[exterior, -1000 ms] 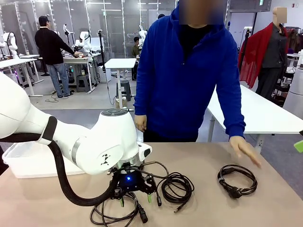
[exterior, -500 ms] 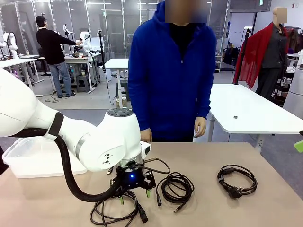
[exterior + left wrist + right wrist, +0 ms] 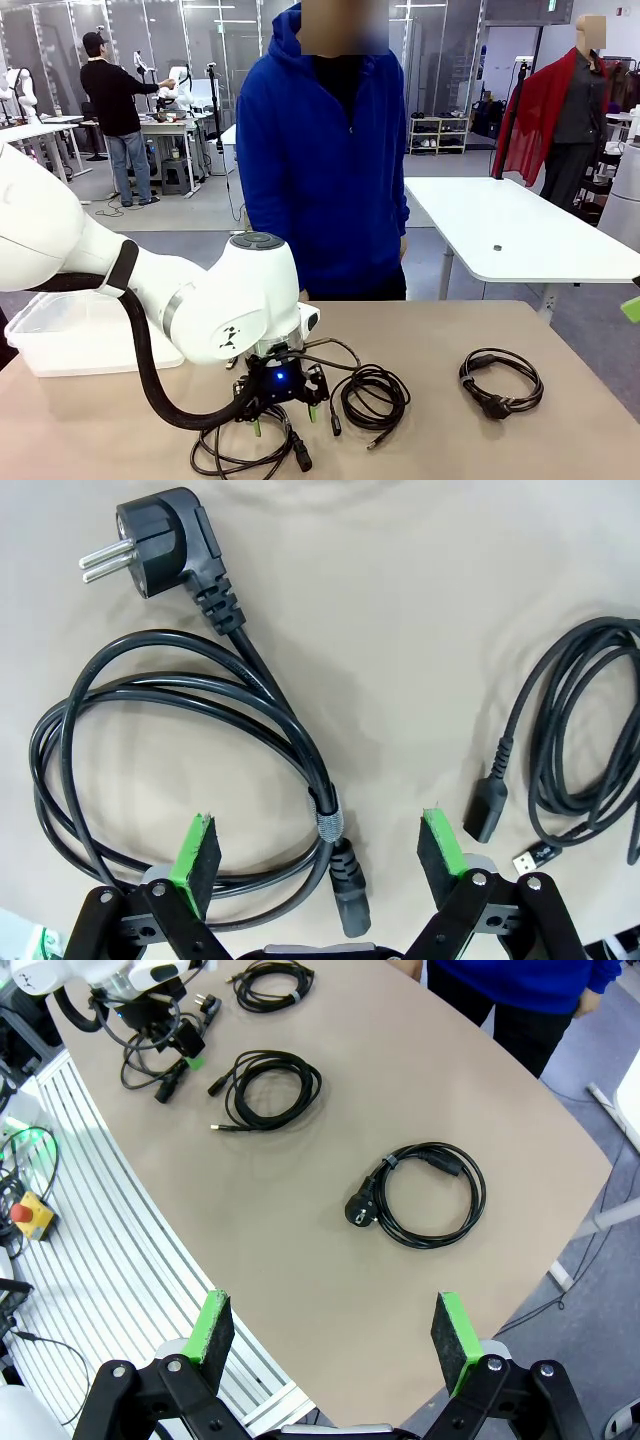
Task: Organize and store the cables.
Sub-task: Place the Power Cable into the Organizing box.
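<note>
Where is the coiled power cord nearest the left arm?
Left wrist view: the power cord lies flat directly below the open left end effector, a thinner cable coil beside it.

Cable coils (image 3: 430, 1240): four, it seems. Power-plug cords among them: two. White bin (image 3: 60, 345): one. People (image 3: 320, 170): two.

On the table (image 3: 560, 440), I place things by the middle coil (image 3: 350, 398). Just left of it, my left gripper (image 3: 285, 420) hangs over another coil (image 3: 322, 820). Well right lies a third coil (image 3: 492, 405); far left, the bin (image 3: 60, 340).
</note>
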Action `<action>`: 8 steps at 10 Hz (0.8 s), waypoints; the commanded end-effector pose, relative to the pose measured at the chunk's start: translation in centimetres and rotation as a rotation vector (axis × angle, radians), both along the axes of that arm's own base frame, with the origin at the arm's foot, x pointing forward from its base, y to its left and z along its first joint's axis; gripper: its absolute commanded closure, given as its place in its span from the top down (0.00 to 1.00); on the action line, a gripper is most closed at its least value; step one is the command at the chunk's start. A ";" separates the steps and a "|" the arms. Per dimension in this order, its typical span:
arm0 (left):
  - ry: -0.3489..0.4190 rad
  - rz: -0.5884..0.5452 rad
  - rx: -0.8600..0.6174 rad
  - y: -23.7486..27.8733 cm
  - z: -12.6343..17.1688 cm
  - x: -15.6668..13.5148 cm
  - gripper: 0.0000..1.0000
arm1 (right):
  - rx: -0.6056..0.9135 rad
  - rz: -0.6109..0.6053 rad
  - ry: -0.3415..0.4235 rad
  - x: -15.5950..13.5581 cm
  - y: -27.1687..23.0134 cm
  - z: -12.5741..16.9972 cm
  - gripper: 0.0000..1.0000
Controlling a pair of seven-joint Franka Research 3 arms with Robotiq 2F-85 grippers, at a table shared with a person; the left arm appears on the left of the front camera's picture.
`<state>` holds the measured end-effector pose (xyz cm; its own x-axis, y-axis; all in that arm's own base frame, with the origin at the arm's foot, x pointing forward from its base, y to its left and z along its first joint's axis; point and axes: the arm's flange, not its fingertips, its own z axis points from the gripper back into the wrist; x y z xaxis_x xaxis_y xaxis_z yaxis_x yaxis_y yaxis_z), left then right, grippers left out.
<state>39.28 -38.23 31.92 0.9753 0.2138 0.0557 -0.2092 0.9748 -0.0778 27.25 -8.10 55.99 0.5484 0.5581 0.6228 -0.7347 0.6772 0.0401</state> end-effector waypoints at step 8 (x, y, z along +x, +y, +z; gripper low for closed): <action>0.059 0.000 0.021 -1.0 -0.8 0.8 0.46 | 0.001 0.005 0.002 0.0 0.1 -0.1 1.00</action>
